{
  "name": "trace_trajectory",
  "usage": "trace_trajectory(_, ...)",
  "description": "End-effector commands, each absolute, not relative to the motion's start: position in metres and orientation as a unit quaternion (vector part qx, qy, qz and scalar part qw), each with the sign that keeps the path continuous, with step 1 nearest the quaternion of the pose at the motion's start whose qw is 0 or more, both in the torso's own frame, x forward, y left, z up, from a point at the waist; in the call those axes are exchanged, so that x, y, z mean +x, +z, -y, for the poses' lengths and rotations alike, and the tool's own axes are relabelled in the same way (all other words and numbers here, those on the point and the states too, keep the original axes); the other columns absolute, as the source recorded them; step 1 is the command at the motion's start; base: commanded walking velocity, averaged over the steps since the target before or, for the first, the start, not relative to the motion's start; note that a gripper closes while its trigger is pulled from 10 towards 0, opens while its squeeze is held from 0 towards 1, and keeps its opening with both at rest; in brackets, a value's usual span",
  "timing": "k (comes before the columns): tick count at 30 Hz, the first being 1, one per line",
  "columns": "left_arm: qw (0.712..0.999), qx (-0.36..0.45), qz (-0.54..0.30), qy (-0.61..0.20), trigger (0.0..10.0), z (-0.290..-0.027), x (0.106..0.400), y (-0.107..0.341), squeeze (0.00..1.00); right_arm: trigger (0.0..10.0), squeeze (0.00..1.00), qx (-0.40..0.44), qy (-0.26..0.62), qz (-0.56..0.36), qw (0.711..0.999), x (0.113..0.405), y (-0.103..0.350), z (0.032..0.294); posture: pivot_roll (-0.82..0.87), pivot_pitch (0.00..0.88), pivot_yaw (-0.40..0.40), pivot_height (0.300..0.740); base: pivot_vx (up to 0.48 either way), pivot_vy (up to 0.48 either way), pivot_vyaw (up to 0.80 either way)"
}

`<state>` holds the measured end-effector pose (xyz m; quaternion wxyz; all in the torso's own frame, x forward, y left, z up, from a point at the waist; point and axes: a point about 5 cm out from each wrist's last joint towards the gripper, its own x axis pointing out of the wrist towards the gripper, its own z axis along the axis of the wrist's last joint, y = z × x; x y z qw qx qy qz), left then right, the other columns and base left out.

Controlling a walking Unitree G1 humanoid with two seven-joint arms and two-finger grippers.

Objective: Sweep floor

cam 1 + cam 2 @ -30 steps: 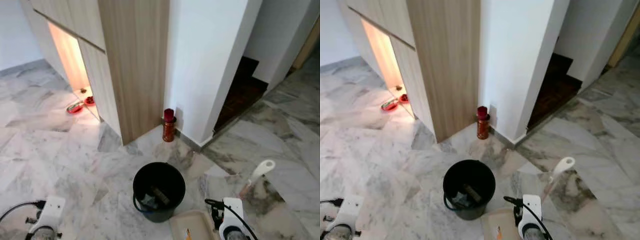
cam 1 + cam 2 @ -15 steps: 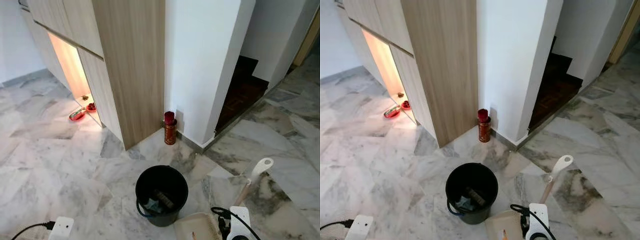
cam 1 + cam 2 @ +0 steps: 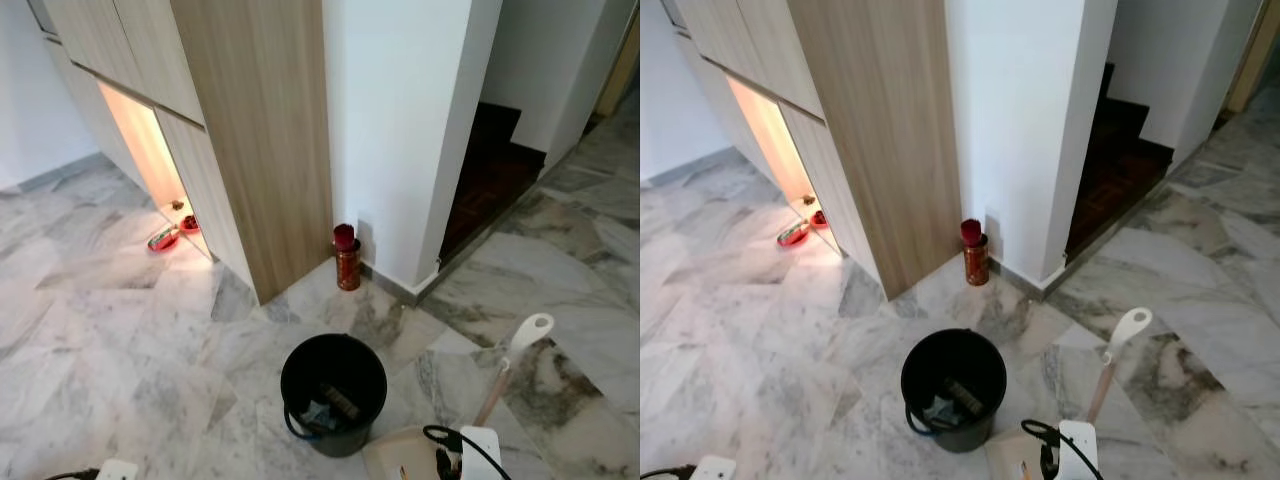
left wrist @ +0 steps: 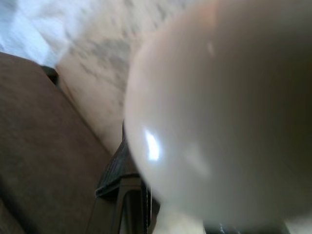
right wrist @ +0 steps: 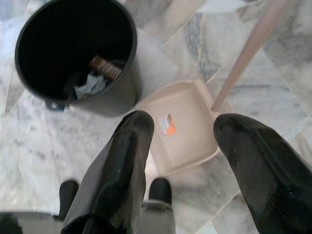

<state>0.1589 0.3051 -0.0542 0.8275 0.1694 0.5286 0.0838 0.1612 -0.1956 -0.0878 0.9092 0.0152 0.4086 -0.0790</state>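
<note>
A black bucket with scraps of rubbish inside stands on the marble floor, and just beside it lies a beige dustpan whose long handle leans up and away from the bucket. The right gripper hangs above the dustpan with its jaws spread wide and holding nothing. The left gripper's view is blocked by a blurred pale rounded object close to the camera, so its jaws cannot be judged; a red canister stands at the foot of the white wall.
</note>
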Motion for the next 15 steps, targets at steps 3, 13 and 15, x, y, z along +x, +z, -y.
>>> trace_trajectory(3, 0.871, 0.217, -0.430, 0.097, 10.0, -0.327, 0.193, -0.002, 0.00, 10.0, 0.00, 0.026, -0.073, -0.415, 0.907, 0.160, -0.090, 0.185, 0.20, 0.022, 0.066, 0.740, 0.000, 0.000, 0.00)
trace_trajectory(13, 0.813, 0.222, -0.534, -0.068, 10.0, -0.323, 0.153, 0.042, 0.00, 10.0, 0.00, 0.035, -0.073, -0.414, 0.907, 0.161, -0.091, 0.176, 0.24, 0.021, 0.102, 0.740, 0.000, 0.000, 0.00)
trace_trajectory(15, 0.782, 0.238, -0.561, -0.129, 10.0, -0.319, 0.139, 0.043, 0.00, 10.0, 0.00, 0.036, -0.071, -0.414, 0.907, 0.162, -0.090, 0.175, 0.25, 0.021, 0.101, 0.740, 0.000, 0.000, 0.00)
